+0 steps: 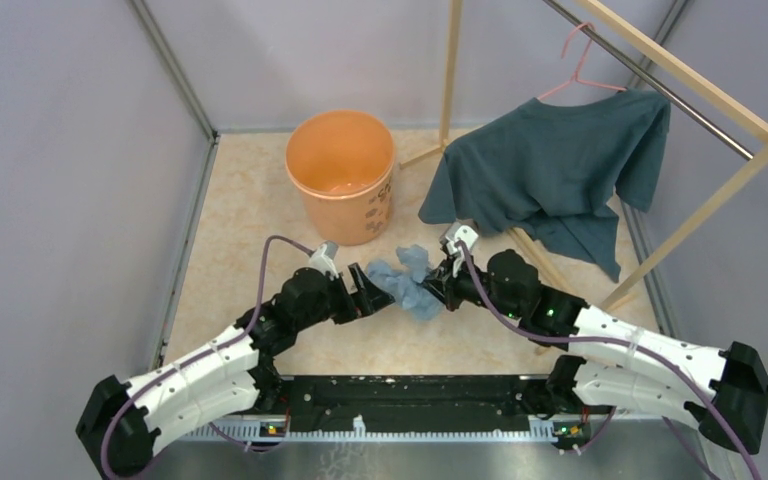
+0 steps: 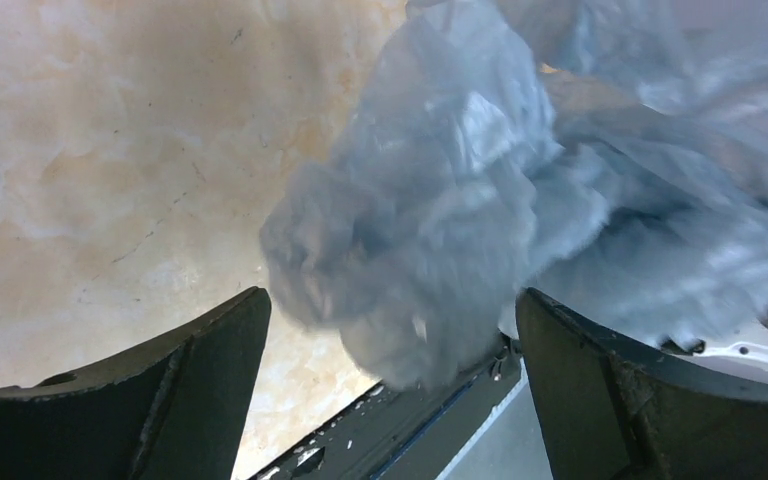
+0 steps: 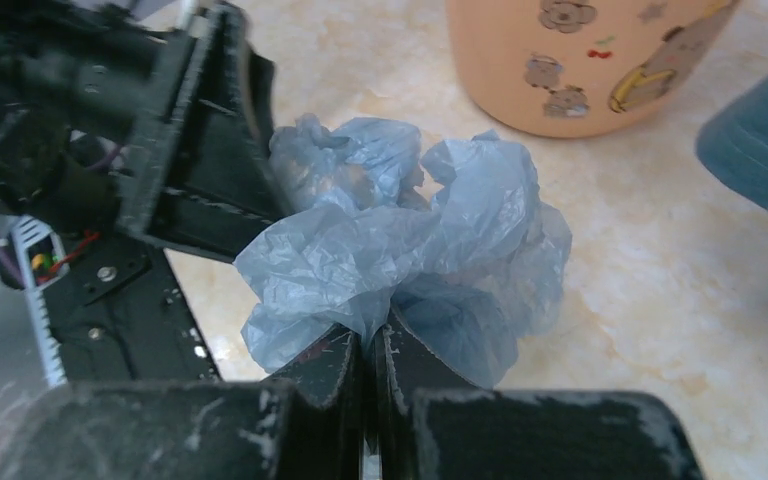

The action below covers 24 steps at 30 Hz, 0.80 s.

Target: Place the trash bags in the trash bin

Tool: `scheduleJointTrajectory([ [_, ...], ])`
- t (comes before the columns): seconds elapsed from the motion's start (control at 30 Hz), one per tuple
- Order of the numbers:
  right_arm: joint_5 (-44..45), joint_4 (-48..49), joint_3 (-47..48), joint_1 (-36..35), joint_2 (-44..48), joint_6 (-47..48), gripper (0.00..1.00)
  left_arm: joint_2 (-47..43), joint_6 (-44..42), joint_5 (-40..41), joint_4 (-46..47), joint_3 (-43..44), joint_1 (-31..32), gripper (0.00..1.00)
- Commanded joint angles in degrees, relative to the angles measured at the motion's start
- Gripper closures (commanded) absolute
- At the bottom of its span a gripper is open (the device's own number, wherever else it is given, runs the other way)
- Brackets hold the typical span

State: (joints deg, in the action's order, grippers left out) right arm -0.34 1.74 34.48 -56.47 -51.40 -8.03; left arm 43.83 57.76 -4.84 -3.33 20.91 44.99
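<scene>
The pale blue crumpled trash bag (image 1: 407, 283) hangs between my two grippers, in front of the orange trash bin (image 1: 342, 175). My right gripper (image 3: 374, 330) is shut on a pinch of the bag (image 3: 410, 240) and holds it off the floor. My left gripper (image 2: 392, 345) is open, its fingers (image 2: 200, 370) wide apart on either side of the bag's (image 2: 460, 210) lower end, not closed on it. In the top view the left gripper (image 1: 372, 290) meets the bag from the left and the right gripper (image 1: 440, 285) from the right. The bin's side with dark print (image 3: 580, 60) shows in the right wrist view.
A dark teal T-shirt (image 1: 560, 170) hangs on a pink hanger from a wooden rack (image 1: 690, 80) at the right, its legs on the floor behind my right arm. Grey walls close the left and back. The arms' base rail (image 1: 400, 400) runs along the near edge.
</scene>
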Motion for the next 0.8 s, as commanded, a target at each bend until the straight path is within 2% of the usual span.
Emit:
scheduleJointTrajectory([
  [0.0, -9.06, 7.03, -1.41, 1.28, 1.63, -1.13, 1.0, 3.77, -0.23, -0.55, 1.7, 3.62, -0.16, 0.04],
  [0.07, -9.24, 7.19, -2.04, 2.08, 2.48, -1.89, 1.0, 3.92, -0.4, 0.05, 1.79, 3.99, -0.16, 0.18],
  [0.13, -8.61, 6.43, -2.66, 3.0, 3.37, -2.83, 1.0, 2.53, -0.85, 1.7, 0.97, 4.37, -0.17, 0.43],
  [0.17, -8.14, 5.91, -3.05, 3.71, 3.8, -3.41, 1.0, 1.47, -1.12, 2.93, 0.16, 4.63, -0.17, 0.53],
  [0.3, -6.77, 3.63, -5.24, 8.13, 6.69, -7.63, 1.0, -3.94, -3.52, 10.16, -7.52, 7.4, -0.25, 0.82],
  [0.33, -7.42, 3.28, -5.94, 9.98, 7.22, -8.99, 0.99, -5.11, -4.41, 11.86, -10.05, 8.65, -0.26, 0.88],
  [0.4, -8.91, 2.93, -7.53, 13.79, 8.12, -12.05, 0.84, -7.39, -6.39, 14.82, -16.38, 11.45, -0.34, 0.97],
  [0.47, -9.99, 2.36, -8.71, 17.91, 7.56, -14.95, 0.68, -9.27, -8.61, 17.4, -21.28, 15.01, -0.34, 1.0],
  [0.5, -10.3, 1.44, -8.47, 19.39, 6.34, -15.93, 0.63, -9.8, -9.76, 18.5, -23.6, 17.12, -0.34, 1.0],
  [0.6, -10.72, -5.04, -4.19, 20.87, -0.34, -14.95, 0.58, -10.74, -13.84, 21.87, -29.58, 24.25, -0.34, 1.0],
  [0.77, -16.52, -11.92, 4.96, 20.74, -6.95, -9.67, 0.39, -10.88, -19.48, 24.58, -35.58, 35.35, -0.34, 1.0],
])
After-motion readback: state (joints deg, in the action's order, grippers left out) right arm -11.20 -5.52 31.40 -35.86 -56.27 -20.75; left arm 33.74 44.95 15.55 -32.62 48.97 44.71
